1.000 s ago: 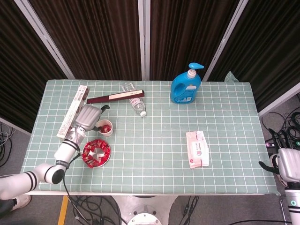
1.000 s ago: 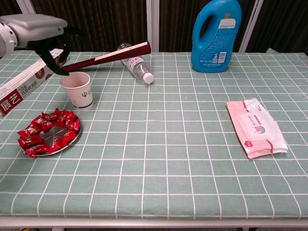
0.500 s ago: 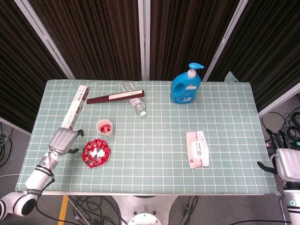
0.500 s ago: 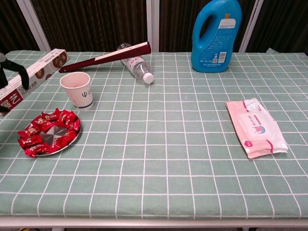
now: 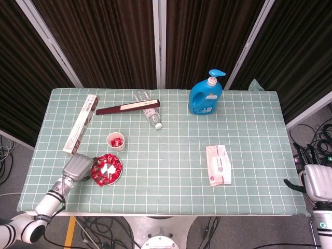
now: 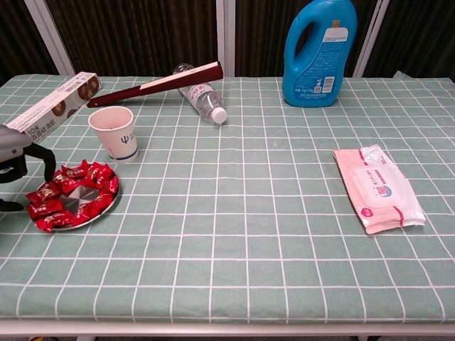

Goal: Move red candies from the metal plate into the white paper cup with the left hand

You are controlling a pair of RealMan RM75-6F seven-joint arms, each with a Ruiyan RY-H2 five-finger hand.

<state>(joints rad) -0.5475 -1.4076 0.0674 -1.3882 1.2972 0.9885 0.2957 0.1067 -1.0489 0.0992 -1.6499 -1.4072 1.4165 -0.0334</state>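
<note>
Where curtains (image 5: 104,36) hang, checked tablecloth (image 5: 171,155).

white paper cup (image 6: 115,133): small dark logo on side, like "ψ", with tiny print under it, too small to read.
long cardboard box (image 6: 51,104), left of cup: "10" then chinese print along side, mostly too small to read; round cookie pictures near far end.
blue detergent bottle (image 6: 319,51), far right of cup: label with small print, unreadable.
pink wipes pack (image 6: 378,186), right of cup: round picture label, wording unreadable.
red candies (image 6: 70,195) wrappers, in front of cup: print illegible.
</note>
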